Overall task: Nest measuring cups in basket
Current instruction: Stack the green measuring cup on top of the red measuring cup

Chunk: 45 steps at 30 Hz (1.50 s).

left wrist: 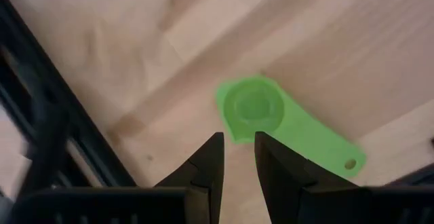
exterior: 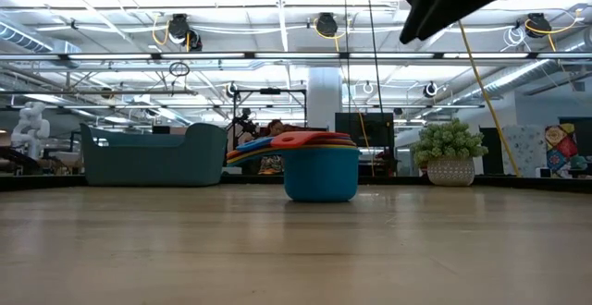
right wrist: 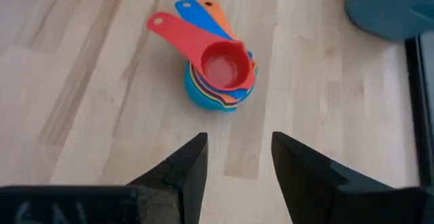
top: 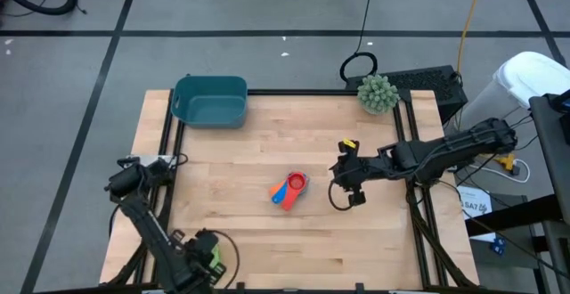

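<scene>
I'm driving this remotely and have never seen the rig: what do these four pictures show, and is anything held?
Two dark robot arms work at a wooden table. One camera looks down from above, one level across the tabletop, one sits on each wrist. The nested cup stack, red cup on top, stands mid-table; the teal basket is in the far left corner. The right gripper hangs open, empty, near the stack. The left gripper, at the near left edge, is over a lone green cup, holding nothing.

The light wooden counter (top: 267, 249) carries a nested stack of measuring cups (top: 289, 190) near its middle, a teal basket (top: 210, 101) at the far left, a spiky green plant (top: 378, 93) at the far right, and a green cup (left wrist: 254, 108) at the near left.
</scene>
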{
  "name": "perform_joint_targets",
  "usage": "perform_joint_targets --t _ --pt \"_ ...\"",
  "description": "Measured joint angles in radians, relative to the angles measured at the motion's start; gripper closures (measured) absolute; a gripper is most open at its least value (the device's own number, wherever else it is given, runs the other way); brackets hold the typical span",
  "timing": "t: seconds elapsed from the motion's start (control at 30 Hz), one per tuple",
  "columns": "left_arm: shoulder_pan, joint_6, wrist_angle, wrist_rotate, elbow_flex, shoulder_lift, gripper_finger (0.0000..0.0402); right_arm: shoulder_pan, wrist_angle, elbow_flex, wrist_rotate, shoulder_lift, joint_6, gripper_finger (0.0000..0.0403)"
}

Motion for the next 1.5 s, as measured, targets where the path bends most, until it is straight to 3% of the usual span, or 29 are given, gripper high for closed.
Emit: perform_joint_targets --t 0.2,0.37,0.53,0.7,0.9,1.07,1.2,1.33,1.5 --pt "-0.066 -0.097 0.199 0.006 -0.131 0.0 0.0313 0.032 -0.005 -0.021 0.0 -0.014 0.049 0.0245" --pt "-0.076 -0.061 0.306 0.042 -0.235 -0.006 0.0313 0.06 0.002 -0.021 0.0 -0.025 0.079 0.0245" --pt "-0.067 -0.038 0.347 0.054 -0.344 -0.098 0.0313 0.077 0.006 -0.021 0.0 -0.028 0.109 0.0245" --pt "-0.067 -0.119 0.372 0.026 -0.426 -0.213 0.0307 0.079 -0.009 -0.021 -0.001 -0.029 0.122 0.0245" --pt "-0.047 -0.165 0.471 0.03 -0.505 -0.258 0.0225 0.079 -0.011 -0.021 -0.001 -0.029 0.126 0.0245" --pt "-0.009 -0.128 0.628 0.031 -0.583 -0.256 0.0141 0.08 -0.019 -0.021 -0.001 -0.029 0.131 0.0245" --pt "0.015 -0.107 0.655 0.038 -0.606 -0.256 0.0097 0.08 -0.035 -0.021 -0.001 -0.029 0.138 0.0245" --pt "0.023 -0.105 0.658 0.061 -0.626 -0.256 0.0084 0.082 -0.057 -0.021 -0.002 -0.029 0.159 0.0245" --pt "0.023 -0.106 0.789 0.075 -0.679 -0.256 0.0112 0.082 -0.077 -0.021 -0.003 -0.029 0.171 0.0245"
